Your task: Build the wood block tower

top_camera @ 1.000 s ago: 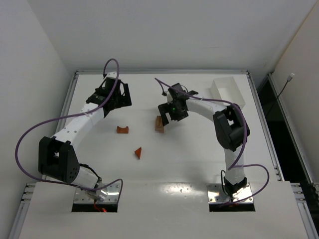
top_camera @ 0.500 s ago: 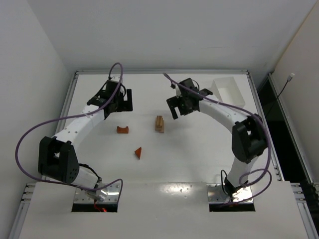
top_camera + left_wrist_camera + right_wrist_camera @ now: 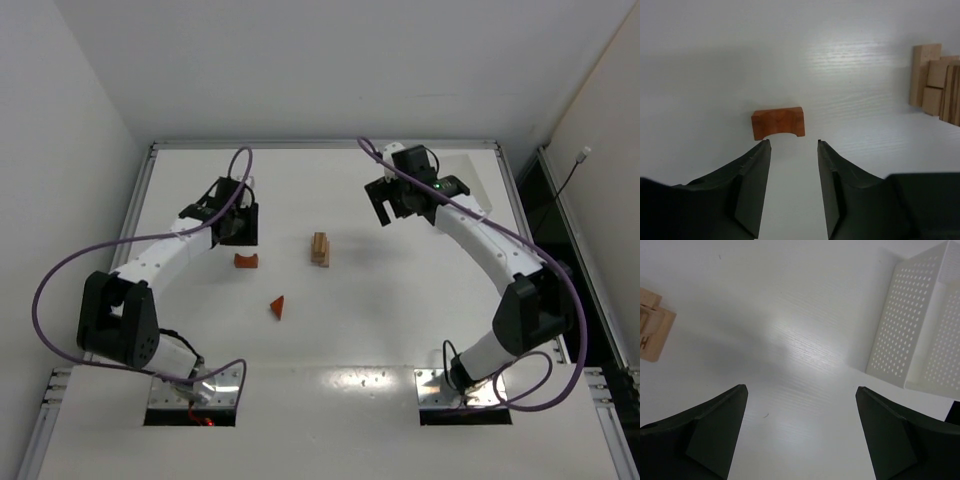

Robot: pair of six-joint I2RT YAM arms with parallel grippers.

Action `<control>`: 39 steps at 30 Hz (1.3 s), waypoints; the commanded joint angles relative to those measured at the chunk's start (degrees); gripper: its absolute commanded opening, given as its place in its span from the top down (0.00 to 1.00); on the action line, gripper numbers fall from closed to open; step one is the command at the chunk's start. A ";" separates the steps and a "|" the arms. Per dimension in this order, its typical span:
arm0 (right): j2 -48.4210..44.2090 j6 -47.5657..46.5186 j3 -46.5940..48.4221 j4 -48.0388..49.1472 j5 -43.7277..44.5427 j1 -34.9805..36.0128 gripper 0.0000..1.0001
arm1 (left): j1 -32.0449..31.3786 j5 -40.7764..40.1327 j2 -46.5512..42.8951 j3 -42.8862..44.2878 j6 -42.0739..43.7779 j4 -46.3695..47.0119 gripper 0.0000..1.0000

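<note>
**Tower.** The wood block tower stands near the middle of the bench, between the two arms. It is a narrow stack of pale tan blocks. The left wrist view shows several bars and cubes set edge to edge at its right margin. The number of layers cannot be told from these views.

**Loose parts.** Two reddish-brown pieces lie apart from the tower. The arch block rests on the bench to the left of the tower, opening toward the left arm. The triangular wedge lies nearer the arm bases, well apart from both.

**Progress.** Judged from the layout, the pale lower section is assembled. The arch and the wedge are not yet placed, so the build is past its midpoint but incomplete.

**Left pincer**. Its jaws stand partly apart with nothing between them. The tips sit just short of the arch and in line with it. The step in hand appears to be the pickup of the arch.

**Right pincer**. Its jaws are spread wide and empty, above bare bench between the tower and the white perforated bin.

**Markings.** One pale block at the left edge of the right wrist view carries a dark mark resembling the letter H. No brand or other legible writing is visible.
</note>
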 commanded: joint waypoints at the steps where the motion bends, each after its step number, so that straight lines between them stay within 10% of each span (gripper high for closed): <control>1: -1.71 -1.20 -0.20 -0.30 1.50 -1.27 0.12 | -0.08 4.70 2.87 -0.83 -3.83 -0.35 0.60; 15: -1.18 -1.20 -0.73 -1.35 -0.69 -3.55 0.12 | -0.08 -3.73 4.73 -2.50 -7.88 -1.49 0.27; 39: -0.04 -1.20 -0.73 -1.88 -3.33 -4.61 0.12 | 1.68 1.63 15.80 -0.83 -8.41 0.62 0.22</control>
